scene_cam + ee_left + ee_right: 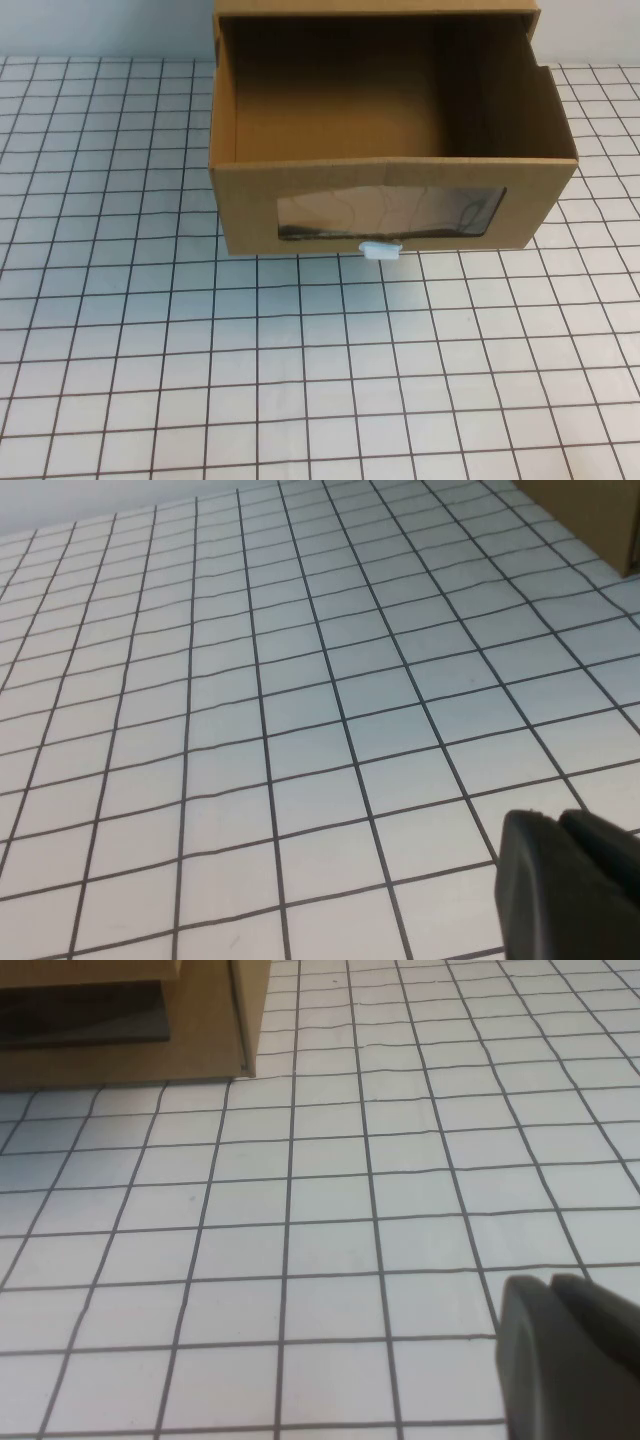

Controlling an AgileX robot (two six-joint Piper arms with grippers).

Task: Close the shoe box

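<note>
Left gripper (572, 880): only a dark fingertip block showing at the corner of its wrist view, low over the gridded tabletop (300, 730), with a narrow seam hinting at fingers pressed together; cannot tell for sure. Nothing held, nothing touched. Right gripper (570, 1355): the same dark block and the same seam in its own wrist view, again too little visible to judge, hovering over bare grid squares well short of the box. Neither gripper visible from the high camera, so probably both parked back on the robot's side, away from the work.

Farther out, the shoe box (390, 200): brown cardboard drawer pulled well out of its sleeve (375, 6) toward the robot, open interior empty and shadowed. Front panel facing the robot, with clear window (390, 214) and small white pull tab (381, 250) just below it, tab down at table level. Box corner (215, 1020) seen in the right wrist view, likewise a cardboard edge (590, 515) in the left.

Closing not yet begun; flat front panel likely the surface to push, straight back so the drawer slides in squarely without skewing in the sleeve.
</note>
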